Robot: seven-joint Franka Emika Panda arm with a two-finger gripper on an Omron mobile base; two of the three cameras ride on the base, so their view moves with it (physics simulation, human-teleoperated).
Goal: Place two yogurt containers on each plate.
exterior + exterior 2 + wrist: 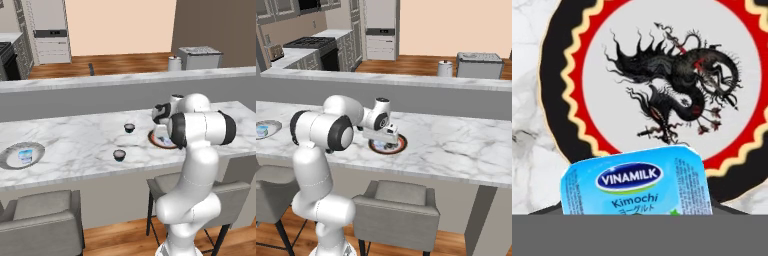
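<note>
The white marble desk [85, 145] carries everything, and the plate with the dark reddish-brown rim [401, 145] serves as the landmark; in the hand view [557, 90] its rim shows black and red with a yellow scalloped line, around a pale centre bearing a black dragon drawing.

The white arm's hand [161, 131] hangs directly over this plate, also seen from the right base view [382, 141]. In the hand view a light blue and white yogurt container [636, 182] with a blue oval label sits at the bottom, right by the hand, over the plate's near rim. Its lower part is hidden, so I cannot tell whether the fingers are pinching it or standing spread around it, nor whether it rests on the plate.

A dark round yogurt cup with a pale top [129, 127] stands on the desk just to the left of the plate, apart from it. A second dark round cup [119, 155] stands further left and nearer the desk's front edge.

Well to the left of the plate, near the desk's far end, lies a pale silver-grey plate with a wide rim [10, 159], and another light blue and white yogurt container [25, 156] sits on it.
</note>
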